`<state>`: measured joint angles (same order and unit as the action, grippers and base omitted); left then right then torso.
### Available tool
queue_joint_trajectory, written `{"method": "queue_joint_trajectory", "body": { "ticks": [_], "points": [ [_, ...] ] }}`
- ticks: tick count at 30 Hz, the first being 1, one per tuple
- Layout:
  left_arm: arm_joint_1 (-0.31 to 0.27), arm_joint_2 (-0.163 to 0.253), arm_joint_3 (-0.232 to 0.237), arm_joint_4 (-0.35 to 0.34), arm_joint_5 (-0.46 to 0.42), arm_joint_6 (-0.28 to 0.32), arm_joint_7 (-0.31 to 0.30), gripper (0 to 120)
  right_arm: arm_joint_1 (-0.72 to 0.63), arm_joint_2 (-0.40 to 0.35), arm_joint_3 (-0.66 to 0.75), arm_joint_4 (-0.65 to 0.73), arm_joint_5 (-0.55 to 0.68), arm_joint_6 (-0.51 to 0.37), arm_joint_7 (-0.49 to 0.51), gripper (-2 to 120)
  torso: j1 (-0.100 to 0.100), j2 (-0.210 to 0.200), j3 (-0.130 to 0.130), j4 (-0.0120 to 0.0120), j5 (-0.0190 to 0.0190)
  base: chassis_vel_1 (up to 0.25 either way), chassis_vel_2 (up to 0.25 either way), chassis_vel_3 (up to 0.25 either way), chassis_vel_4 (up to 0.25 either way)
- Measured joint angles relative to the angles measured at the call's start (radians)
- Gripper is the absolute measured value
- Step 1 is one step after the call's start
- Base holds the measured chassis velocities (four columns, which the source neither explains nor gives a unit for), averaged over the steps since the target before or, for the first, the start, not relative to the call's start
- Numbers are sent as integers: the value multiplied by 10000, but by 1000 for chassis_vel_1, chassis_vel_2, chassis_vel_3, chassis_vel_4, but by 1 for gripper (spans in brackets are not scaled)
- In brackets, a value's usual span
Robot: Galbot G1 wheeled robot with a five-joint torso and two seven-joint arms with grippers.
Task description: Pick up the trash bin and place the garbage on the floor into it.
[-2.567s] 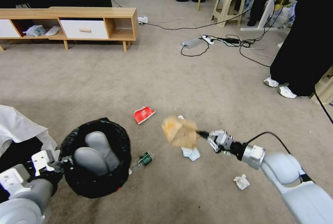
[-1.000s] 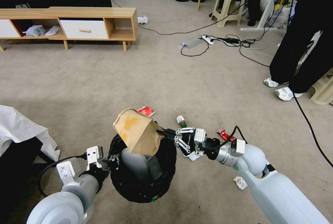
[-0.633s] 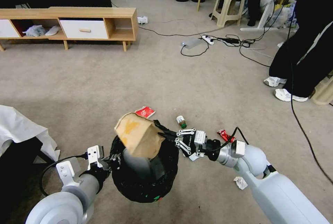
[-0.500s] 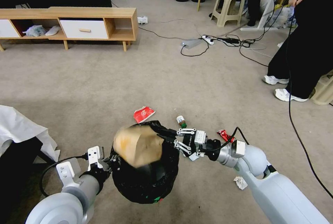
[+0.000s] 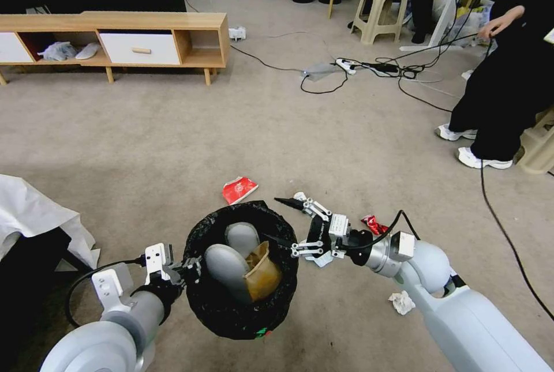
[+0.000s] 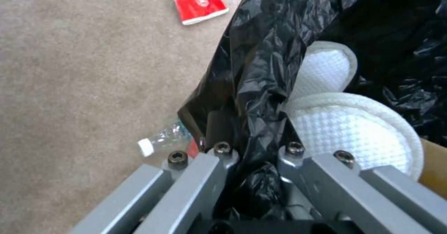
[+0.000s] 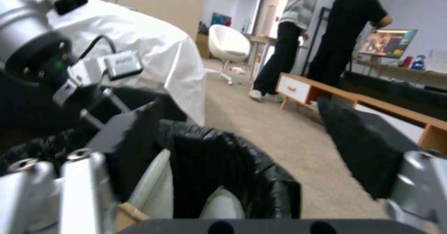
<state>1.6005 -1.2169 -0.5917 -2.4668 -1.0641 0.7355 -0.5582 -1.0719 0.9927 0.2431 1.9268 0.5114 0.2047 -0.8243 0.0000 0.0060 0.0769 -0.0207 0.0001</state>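
Paper box (image 5: 262, 273) inside trash bin (image 5: 242, 326); right gripper (image 5: 281, 221) jaws wide above rim; left gripper (image 5: 193, 269) clamps bin liner.

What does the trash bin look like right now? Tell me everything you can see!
The trash bin is small and round, lined with a crinkly, shiny black plastic bag, with a bit of red and green showing at its bottom edge. The left gripper is shut on its rim, pinching the bag. Inside lie two white padded slippers and a brown paper box, leaning against the wall. The right gripper is open at the bin's far rim.
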Motion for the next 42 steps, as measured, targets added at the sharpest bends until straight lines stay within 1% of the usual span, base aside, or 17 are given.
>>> {"method": "queue_joint_trajectory", "body": {
  "ticks": [4,6,7,8,9,11,15,17,27,32,33,34,36,37,39,40,42],
  "points": [
    [-59,-37,-415,74,-92,0,-10,4,-142,-77,234,231,285,-82,657,99,0,0,0,0,0,0,0,0,0],
    [-128,-102,-1008,116,-277,0,-50,4,-417,-165,586,671,299,-424,2068,100,0,0,0,1,-1,0,0,0,0],
    [-128,-102,-1008,116,-277,0,-50,4,-417,-165,586,671,299,-424,2068,100,0,0,0,1,-1,0,0,0,0],
    [-162,-147,-1381,132,-423,0,-61,4,-638,-191,837,980,194,-782,3125,100,0,0,0,2,-1,0,0,0,0],
    [-162,-147,-1381,132,-423,0,-61,4,-638,-191,837,980,194,-782,3125,100,0,0,0,2,-1,0,0,0,0],
    [-238,-217,-2104,162,-648,-1,-75,4,-1232,-216,1407,1507,-230,-1584,5234,100,0,0,-1,1,-2,0,0,0,0],
    [-290,-234,-2436,190,-678,-2,-87,4,-1754,-211,1804,1743,-604,-1853,6232,100,0,0,-1,-3,-1,0,0,0,0],
    [-347,-303,-2787,221,-635,-2,-122,4,-2492,-92,2390,1947,-1343,-1799,7286,100,0,0,-1,-2,-1,0,0,0,0],
    [-315,-710,-2995,296,-133,-139,-203,4,-3894,616,3886,2351,-2817,-1714,9287,100,0,0,-1,0,-1,0,0,0,0],
    [-201,-770,-2971,265,-62,-170,-186,4,-4651,505,4032,2583,-2965,-2486,10356,100,0,0,-1,0,-1,0,0,0,0],
    [-176,-786,-2969,212,-65,-177,-167,4,-5125,237,4146,2792,-2984,-3450,10738,100,0,0,-2,0,1,0,0,0,0],
    [-176,-786,-2969,212,-65,-177,-167,4,-5125,237,4146,2792,-2984,-3450,10738,100,0,0,-2,0,1,0,0,0,0],
    [-156,-789,-2972,139,-77,-179,-160,4,-5701,-201,4185,3243,-2591,-5687,11497,100,0,1,-1,0,-3,0,0,0,0],
    [-156,-789,-2972,139,-77,-179,-160,4,-5701,-201,4185,3243,-2591,-5687,11497,100,0,1,-1,0,-3,0,0,0,0],
    [-121,-827,-2966,61,-92,-185,-145,4,-5975,-588,4060,3520,-1075,-8191,12124,100,0,1,-2,-3,-1,0,0,0,0],
    [-121,-827,-2966,61,-92,-185,-145,4,-5975,-588,4060,3520,-1075,-8191,12124,100,0,1,-2,-3,-1,0,0,0,0],
    [-82,-893,-2965,-12,-96,-191,-140,4,-5836,-722,3903,3448,-112,-9342,12282,100,0,0,-1,0,-1,0,0,0,0]
  ]
}}
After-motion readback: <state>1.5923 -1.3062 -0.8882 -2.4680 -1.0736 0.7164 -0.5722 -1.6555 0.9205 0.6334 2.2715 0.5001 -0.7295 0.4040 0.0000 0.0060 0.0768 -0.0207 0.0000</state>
